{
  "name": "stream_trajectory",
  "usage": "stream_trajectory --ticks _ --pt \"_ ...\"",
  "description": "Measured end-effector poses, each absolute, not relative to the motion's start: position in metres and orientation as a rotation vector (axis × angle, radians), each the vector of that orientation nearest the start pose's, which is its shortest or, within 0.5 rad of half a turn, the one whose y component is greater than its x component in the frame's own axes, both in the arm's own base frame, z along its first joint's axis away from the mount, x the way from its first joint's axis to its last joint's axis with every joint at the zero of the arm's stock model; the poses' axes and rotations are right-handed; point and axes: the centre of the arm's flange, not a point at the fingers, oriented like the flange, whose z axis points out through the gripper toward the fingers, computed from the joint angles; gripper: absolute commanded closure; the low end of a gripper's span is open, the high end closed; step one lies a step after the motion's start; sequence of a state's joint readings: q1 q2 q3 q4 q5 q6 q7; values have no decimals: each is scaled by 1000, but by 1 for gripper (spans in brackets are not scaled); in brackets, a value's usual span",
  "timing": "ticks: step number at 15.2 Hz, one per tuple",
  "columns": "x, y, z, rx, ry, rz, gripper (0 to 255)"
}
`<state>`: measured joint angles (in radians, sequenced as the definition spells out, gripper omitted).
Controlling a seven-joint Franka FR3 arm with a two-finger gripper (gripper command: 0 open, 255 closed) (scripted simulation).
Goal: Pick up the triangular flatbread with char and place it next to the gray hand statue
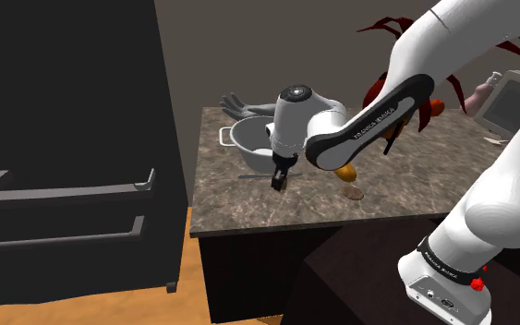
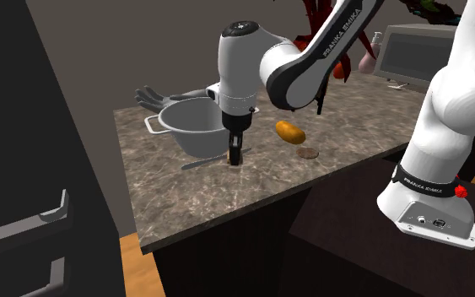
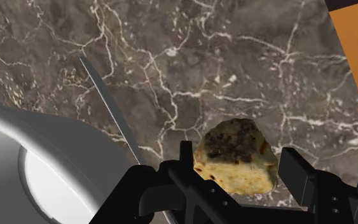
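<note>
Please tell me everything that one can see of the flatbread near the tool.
The flatbread is a roughly triangular piece with rounded corners. Its bumpy surface is pale yellow, with dark char on the part farthest from the tool. It sits at the tool, over the brown marbled counter, near a grey bowl. Whether the tool grips it, I cannot tell.

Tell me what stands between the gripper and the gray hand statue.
A grey metal bowl with a side handle stands between the gripper and the hand statue. The second exterior view shows this, and the shoulder view too.
</note>
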<state>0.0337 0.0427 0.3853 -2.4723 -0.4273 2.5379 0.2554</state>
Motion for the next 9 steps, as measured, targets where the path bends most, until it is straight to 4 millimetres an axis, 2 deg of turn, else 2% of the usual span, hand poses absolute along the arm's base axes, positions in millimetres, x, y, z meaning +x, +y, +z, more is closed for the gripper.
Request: stream_trajectory --ticks 9 --pt "434 199 326 -3235 -848 -173 255"
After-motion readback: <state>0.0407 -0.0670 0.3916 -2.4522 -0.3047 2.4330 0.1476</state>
